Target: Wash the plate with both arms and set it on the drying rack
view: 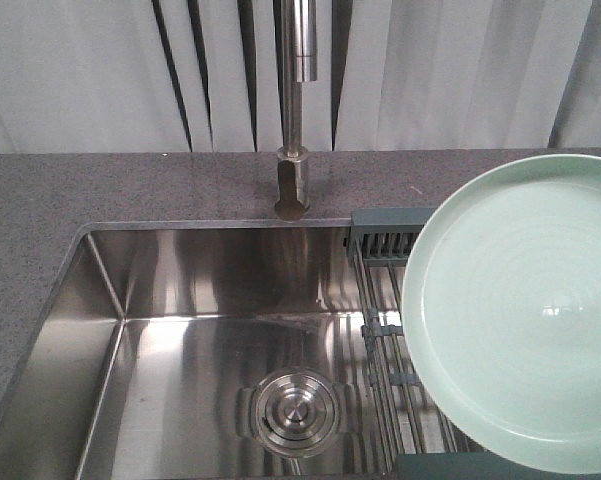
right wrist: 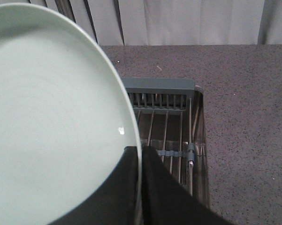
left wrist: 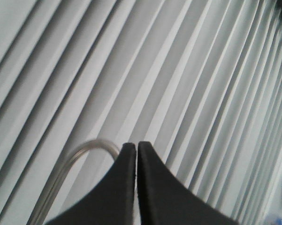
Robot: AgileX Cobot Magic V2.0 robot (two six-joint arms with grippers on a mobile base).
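A pleated pale curtain (view: 80, 70) hangs behind the sink (view: 180, 290), which is a steel basin sunk into a speckled grey countertop (view: 40, 200). The plate (view: 525, 310), mint green and glossy, is over the sink's right end, tilted so that its ringed face shows. It covers much of the drying rack (view: 380, 240), whose thin rods and grey-blue end bar span that same end of the sink. I cannot tell whether plate and rack touch. The steel faucet (view: 295, 100) stands at the middle of the sink's back edge. The round drain (view: 292, 410) sits in the sink's floor, near the front. The right gripper (right wrist: 141, 154) is clamped on the plate's rim, one black finger on each side. The left gripper (left wrist: 136, 146) is up by the faucet's curved top with its fingers pressed together and nothing between them.
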